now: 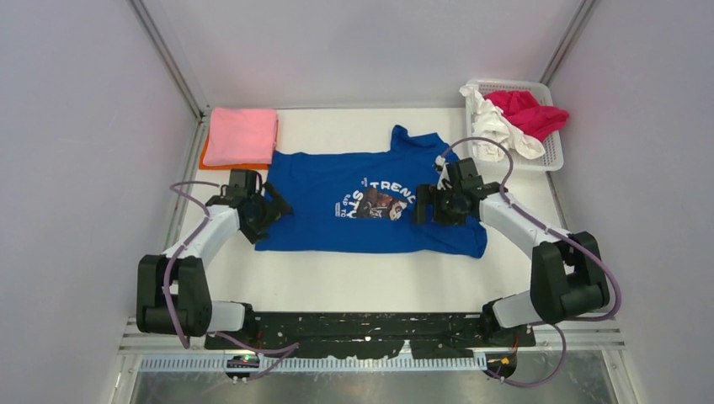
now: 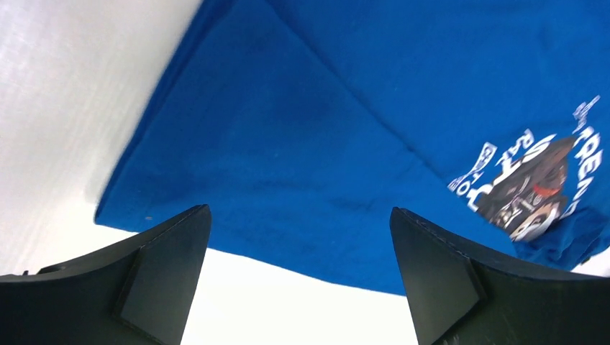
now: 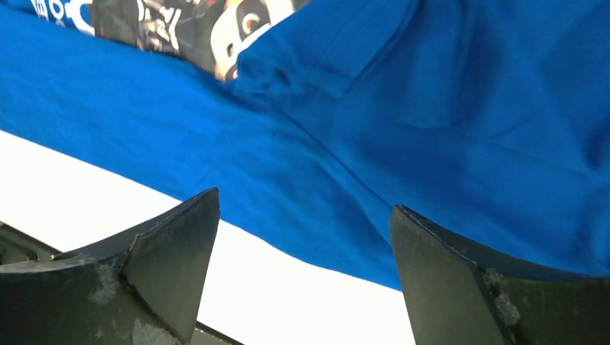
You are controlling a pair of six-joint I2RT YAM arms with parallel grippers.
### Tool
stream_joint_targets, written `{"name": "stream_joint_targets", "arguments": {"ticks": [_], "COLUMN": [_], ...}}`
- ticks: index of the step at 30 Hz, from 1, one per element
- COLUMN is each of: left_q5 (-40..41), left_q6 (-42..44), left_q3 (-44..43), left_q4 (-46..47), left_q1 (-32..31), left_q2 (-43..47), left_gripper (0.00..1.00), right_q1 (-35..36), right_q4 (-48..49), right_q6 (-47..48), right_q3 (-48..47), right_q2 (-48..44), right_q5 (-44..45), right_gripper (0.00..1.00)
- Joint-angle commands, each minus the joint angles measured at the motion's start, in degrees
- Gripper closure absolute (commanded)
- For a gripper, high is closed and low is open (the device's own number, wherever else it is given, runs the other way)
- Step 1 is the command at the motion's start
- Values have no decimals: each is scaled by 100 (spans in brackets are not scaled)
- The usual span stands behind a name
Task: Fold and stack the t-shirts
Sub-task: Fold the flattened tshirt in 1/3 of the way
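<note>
Your royal-blue t-shirt lies spread on the desk, long axis running side to side. The left pincer hangs wide open over its left end, the right pincer likewise over its right, seemingly equally near.

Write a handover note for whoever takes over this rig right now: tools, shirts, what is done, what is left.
Left tool: open, empty, over the left edge of the blue shirt.
Right tool: open, empty, over its right part.
Blue shirt: flat in the middle, print up, only the near side seemingly folded in.
Done: pink shirt folded on the orange shirt, far left.
Left: finish folding blue and stack it; then the crimson shirt and white shirt, crumpled in the basket, far right.
</note>
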State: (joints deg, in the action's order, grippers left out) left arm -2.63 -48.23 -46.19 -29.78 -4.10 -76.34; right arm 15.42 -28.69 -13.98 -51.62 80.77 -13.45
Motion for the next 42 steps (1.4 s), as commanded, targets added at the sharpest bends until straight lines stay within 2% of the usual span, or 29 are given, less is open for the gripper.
{"name": "stream_joint_targets", "arguments": {"ticks": [1,7,11,14,21,24,26,30,33,37,42], "left_q5": [-815,-547,-247,-93,51,12,-78,-198,-237,-261,-339], "left_q6": [256,295,455,515,595,669,690,733,736,753,762], "left_q3": [187,309,158,179,143,150,163,139,171,151,186], "left_q4": [619,730,395,349,189,166,198,202,248,278,317], "left_q1": [-30,-30,-15,0,72,79,82,82,84,84,82], "left_q2": [-273,-628,-816,-834,-780,-713,-668,-613,-584,-645,-690], "left_gripper": [0,0,0,0,0,0,0,0,0,0,0], "right_q1": [272,298,285,166,-144,-157,-160,-82,99,464,661], "right_q4": [1172,1524,1517,1482,1524,1375,1246,1238,1228,1395,1482], "right_q6": [-381,-423,-412,-249,168,217,94,-355,-517,-653,-659], "right_q3": [186,-195,-635,-984,-2262,-2456,-2245,-1198,-483,-99,-532], "right_q2": [210,1074,1597,1853,2428,2289,2010,1243,855,911,1463], "right_q5": [-445,-114,891,2085,2768,2479,2031,880,460,412,391], "right_gripper": [4,5,5,4,4,5,5,5,5,5,4]}}
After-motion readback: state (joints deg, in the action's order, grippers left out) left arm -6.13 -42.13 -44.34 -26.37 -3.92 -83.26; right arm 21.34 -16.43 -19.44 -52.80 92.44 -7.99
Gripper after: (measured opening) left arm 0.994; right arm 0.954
